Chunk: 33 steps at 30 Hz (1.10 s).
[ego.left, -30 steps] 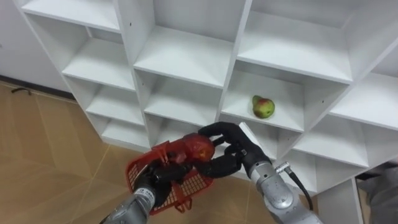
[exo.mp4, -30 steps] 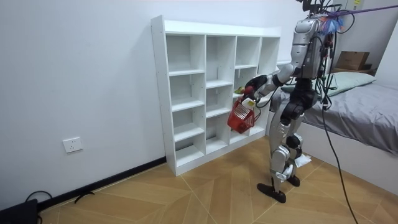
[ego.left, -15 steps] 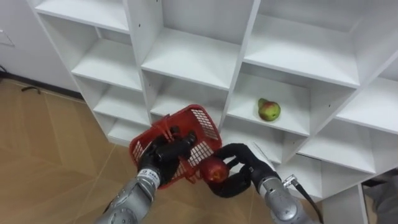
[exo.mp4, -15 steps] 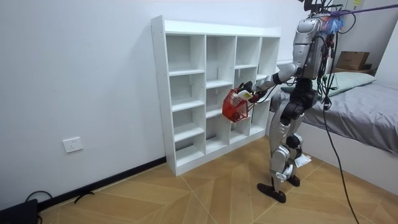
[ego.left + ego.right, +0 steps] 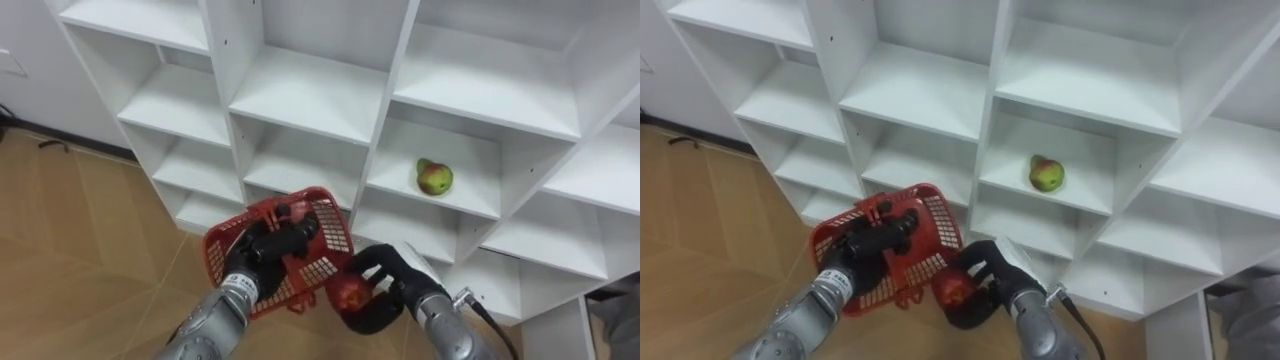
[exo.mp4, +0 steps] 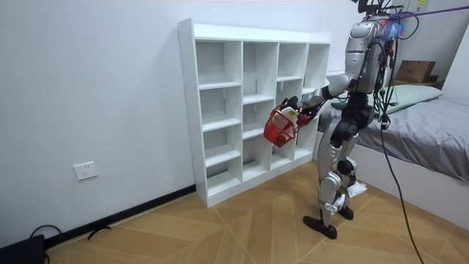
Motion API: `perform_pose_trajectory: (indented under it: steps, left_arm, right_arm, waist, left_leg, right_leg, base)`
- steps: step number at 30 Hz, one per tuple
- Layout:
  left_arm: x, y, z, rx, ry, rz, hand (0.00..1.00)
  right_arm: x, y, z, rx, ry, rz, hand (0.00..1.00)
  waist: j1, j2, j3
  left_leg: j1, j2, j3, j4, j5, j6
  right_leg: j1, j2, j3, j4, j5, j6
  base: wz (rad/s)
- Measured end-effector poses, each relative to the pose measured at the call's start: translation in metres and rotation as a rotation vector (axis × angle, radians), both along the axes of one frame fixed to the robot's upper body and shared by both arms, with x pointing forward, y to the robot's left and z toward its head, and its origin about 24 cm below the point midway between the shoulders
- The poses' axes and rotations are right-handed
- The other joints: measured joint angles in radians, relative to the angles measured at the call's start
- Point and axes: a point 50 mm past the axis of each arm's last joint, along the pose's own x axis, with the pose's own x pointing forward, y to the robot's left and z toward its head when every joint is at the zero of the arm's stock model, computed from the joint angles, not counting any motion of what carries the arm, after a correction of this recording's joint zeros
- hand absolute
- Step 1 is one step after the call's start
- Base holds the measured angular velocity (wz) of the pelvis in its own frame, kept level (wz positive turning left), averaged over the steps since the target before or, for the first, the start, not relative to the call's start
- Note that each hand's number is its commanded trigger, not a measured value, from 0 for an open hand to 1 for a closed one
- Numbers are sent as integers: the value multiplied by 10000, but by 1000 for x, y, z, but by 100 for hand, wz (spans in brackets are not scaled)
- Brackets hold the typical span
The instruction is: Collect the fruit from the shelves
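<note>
Basket (image 5: 325,230) raised since earlier frame, clamped in left hand (image 5: 262,248). Apple (image 5: 349,293) gripped by right hand (image 5: 395,280) beside basket, not yet dropped in. Pear (image 5: 435,178) left on shelf (image 5: 400,185) above.

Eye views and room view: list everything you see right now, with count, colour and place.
White cubby shelf unit: one, white, against the wall.
Green-red pear: one, alone in a shelf compartment.
Red plastic mesh basket: one, before the shelf.
Red apple: one, beside the basket's right edge.
Wooden floor: tan, below the shelf.
Grey bed: one, at the room view's right.
White wall socket: one, low on the wall.
Left hand: black, curled round the basket.
Right hand: black, curled round the apple.
</note>
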Motion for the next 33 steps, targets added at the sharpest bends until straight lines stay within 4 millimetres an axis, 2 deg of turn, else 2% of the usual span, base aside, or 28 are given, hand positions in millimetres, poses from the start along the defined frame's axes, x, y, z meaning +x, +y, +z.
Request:
perform_pose_trajectory:
  steps: [5, 15, 19, 21, 22, 33]
  left_arm:
    - [-1, -1, -1, -47, 27, 11, 100]
    - [-9, 1, -6, -14, 228, 72, 100]
    - [-14, 2, -10, -11, 381, 136, 100]
    - [-15, 2, -10, -10, 403, 135, 100]
    - [-15, 2, -10, -10, 404, 135, 100]
    - [-19, 1, -13, 20, 426, 65, 100]
  right_arm:
    - [2, 5, 2, -125, -158, 261, 100]
    - [16, 22, 26, 250, -1294, 811, 100]
    - [18, 24, 30, 125, -1529, 960, 100]
    - [19, 24, 31, 65, -1577, 988, 100]
    - [19, 24, 31, 65, -1577, 989, 100]
    - [25, 23, 39, 283, -1653, 1070, 100]
  waist:
    - [-4, -17, -1]
    - [-49, -14, 6]
    - [-63, -27, 23]
    - [-60, -67, 85]
    - [-60, -74, 91]
    - [-57, -82, 94]
  left_leg:
    - [-9, -4, 8, -1, -2, 2]
    - [36, -13, -1, -4, -3, 4]
    - [33, -19, -3, -9, -7, 9]
    - [14, -20, -13, -10, -8, 10]
    - [6, -21, -14, -11, -10, 12]
    - [-6, -42, -1, -36, -32, 40]
  right_leg:
    - [-7, -4, 7, 2, -3, 5]
    - [28, -12, 12, 16, -10, 16]
    - [28, -15, 12, 12, -19, 27]
    - [18, -14, 5, 6, -25, 30]
    - [12, -15, 5, 5, -26, 31]
    - [-10, -33, 15, 3, -53, 58]
  base:
    - [0]
    - [0]
    - [0]
    - [0]
    - [0]
    - [0]
